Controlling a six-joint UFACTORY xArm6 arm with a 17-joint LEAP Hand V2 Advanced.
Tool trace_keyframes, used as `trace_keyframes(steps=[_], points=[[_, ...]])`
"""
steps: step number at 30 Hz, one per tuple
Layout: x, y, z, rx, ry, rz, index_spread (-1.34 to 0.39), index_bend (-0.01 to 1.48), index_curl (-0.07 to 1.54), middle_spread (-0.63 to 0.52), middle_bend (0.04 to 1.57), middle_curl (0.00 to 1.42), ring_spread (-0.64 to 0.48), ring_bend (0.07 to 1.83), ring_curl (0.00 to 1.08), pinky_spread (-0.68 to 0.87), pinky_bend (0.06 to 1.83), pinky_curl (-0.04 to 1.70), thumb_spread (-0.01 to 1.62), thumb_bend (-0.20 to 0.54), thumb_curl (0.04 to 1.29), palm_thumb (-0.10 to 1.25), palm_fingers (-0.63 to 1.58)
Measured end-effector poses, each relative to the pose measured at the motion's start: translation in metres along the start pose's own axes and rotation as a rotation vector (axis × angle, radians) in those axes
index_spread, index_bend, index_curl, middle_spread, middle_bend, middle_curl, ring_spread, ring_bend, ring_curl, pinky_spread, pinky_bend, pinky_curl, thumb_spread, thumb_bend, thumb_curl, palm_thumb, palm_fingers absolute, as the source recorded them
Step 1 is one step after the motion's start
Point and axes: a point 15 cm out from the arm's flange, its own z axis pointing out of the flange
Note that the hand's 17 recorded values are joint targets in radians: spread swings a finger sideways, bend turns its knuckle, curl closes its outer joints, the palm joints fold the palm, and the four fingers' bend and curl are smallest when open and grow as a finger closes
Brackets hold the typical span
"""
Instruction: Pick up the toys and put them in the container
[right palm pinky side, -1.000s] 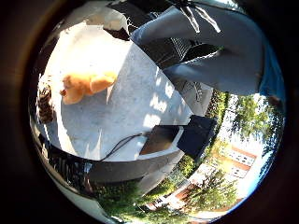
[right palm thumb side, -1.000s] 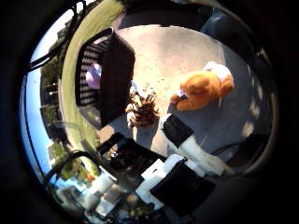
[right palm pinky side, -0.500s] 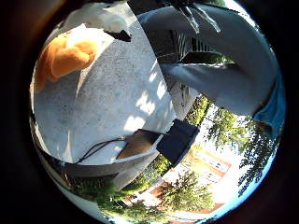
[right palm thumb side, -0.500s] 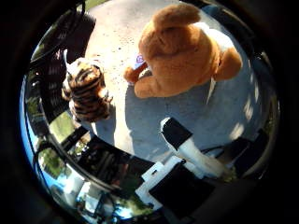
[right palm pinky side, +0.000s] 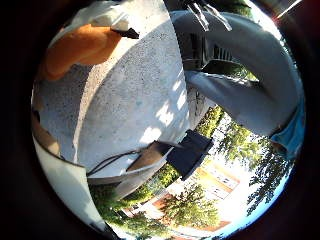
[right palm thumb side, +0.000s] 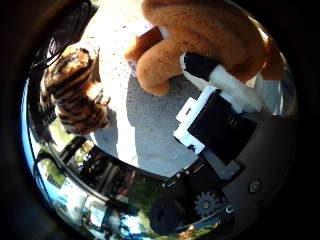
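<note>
- You have brought the robot hand (right palm thumb side: 220, 120) much closer to the orange bear (right palm thumb side: 210, 35). A second ago the bear was small in the thumb side view; now it fills a large part of it, so the palm is close above it.
- One finger (right palm thumb side: 220, 80), white with a black tip, now touches the bear's side. The fingers look rather straight and not curled round the toy, so I judge the robot hand is still apart and holds nothing.
- The bear lies on the grey speckled desk (right palm pinky side: 130, 100). In the little finger side view its orange body shows at the desk's edge region, near another black-tipped finger.
- The striped tiger (right palm thumb side: 75, 95) stands on the same desk, beside the bear but apart from it. No finger is on it.
- For the task this means the approach to the first toy is nearly finished and the closing of the fingers is the next step; both toys are still out of the container.
- The dark slatted crate (right palm thumb side: 65, 30) behind the tiger is perhaps the container, but only a part of it shows at the edge of the view. I cannot tell what is inside it.
- A dark box (right palm pinky side: 192, 152) sits at the far edge of the desk; it seems not part of the task.
</note>
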Motion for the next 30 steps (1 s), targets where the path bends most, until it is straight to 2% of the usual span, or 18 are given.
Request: trace_keyframes(steps=[5,7,11,17,24,27,30], points=[[0.026,0.024,-0.006,0.07,-0.117,0.153,-0.57,0.28,0.12,-0.21,0.95,0.79,0.0,1.27,0.66,0.4,1.16,0.62,1.01,0.047,0.49,0.92,1.1],[0.03,0.026,-0.022,0.114,-0.17,0.18,-0.65,0.37,0.11,-0.22,1.02,0.85,-0.03,1.29,0.69,0.36,1.24,0.69,1.01,0.055,0.53,0.99,1.09],[0.025,0.037,-0.067,0.165,-0.307,0.201,-0.76,0.48,0.11,-0.22,1.07,0.92,-0.06,1.31,0.72,0.31,1.32,0.75,1.04,0.047,0.58,1.02,1.06],[0.016,0.099,-0.138,0.137,-0.497,0.193,-0.9,0.63,0.1,-0.23,1.11,0.99,-0.09,1.35,0.77,0.25,1.39,0.82,1.08,0.022,0.64,1.03,1.01],[0.013,0.178,-0.255,0.142,-0.551,0.169,-0.99,0.75,0.09,-0.23,1.14,1.05,-0.11,1.38,0.81,0.21,1.42,0.87,1.1,-0.011,0.7,1.02,0.96],[-0.003,0.206,-0.306,0.146,-0.56,0.121,-1.02,0.79,0.08,-0.23,1.15,1.07,-0.11,1.39,0.82,0.2,1.43,0.88,1.11,-0.012,0.72,1.01,0.94],[-0.041,0.217,-0.362,0.19,-0.632,0.038,-1.05,0.84,0.07,-0.23,1.16,1.09,-0.12,1.4,0.83,0.19,1.44,0.9,1.11,-0.013,0.74,1.0,0.92]])
